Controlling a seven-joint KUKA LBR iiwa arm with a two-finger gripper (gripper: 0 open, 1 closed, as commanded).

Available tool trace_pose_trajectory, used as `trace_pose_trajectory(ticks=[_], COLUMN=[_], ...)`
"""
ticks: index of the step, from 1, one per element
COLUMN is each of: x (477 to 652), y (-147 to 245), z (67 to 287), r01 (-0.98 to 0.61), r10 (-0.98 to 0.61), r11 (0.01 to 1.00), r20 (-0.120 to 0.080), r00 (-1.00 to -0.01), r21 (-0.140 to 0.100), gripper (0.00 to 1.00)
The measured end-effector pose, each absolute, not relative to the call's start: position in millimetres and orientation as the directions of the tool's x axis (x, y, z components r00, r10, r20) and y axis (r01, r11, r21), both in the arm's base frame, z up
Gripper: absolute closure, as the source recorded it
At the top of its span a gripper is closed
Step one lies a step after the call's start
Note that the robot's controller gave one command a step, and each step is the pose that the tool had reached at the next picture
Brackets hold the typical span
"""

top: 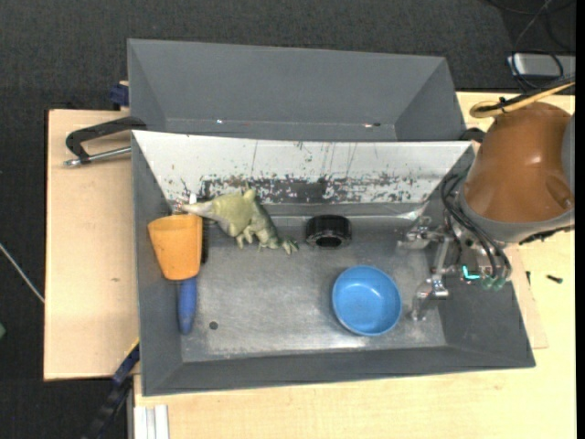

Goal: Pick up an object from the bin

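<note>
fingers (426, 293) spread wide just right of blue bowl (366, 301).

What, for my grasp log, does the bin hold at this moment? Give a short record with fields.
bin: grey metal bin
gripper: low at the bin's right side, fingers apart
held: nothing between the fingers
nearest thing: blue bowl, open side up, just left of the gripper; contact cannot be told
back middle: black round thing
back left: green dinosaur toy
left wall: orange cup, with a blue stick-shaped thing in front of it
</note>
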State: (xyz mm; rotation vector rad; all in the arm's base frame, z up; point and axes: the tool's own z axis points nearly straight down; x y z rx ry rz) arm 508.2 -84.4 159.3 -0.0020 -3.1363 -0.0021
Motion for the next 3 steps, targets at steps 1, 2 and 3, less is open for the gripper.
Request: trace_pose_trajectory(ticks=[1,2,3], x=[507.4,509.0,499.7], y=[-63.6,-64.2,-55.5], z=[94.7,96.9,260.7], r01=[-0.283,-0.283,-0.373], r10=[-0.283,-0.283,-0.373], r11=[0.959,0.959,0.928], r20=[0.004,-0.001,-0.013], r00=[-0.959,-0.959,-0.928], r21=[0.004,0.001,-0.006], gripper=[0.0,1.0,1.0])
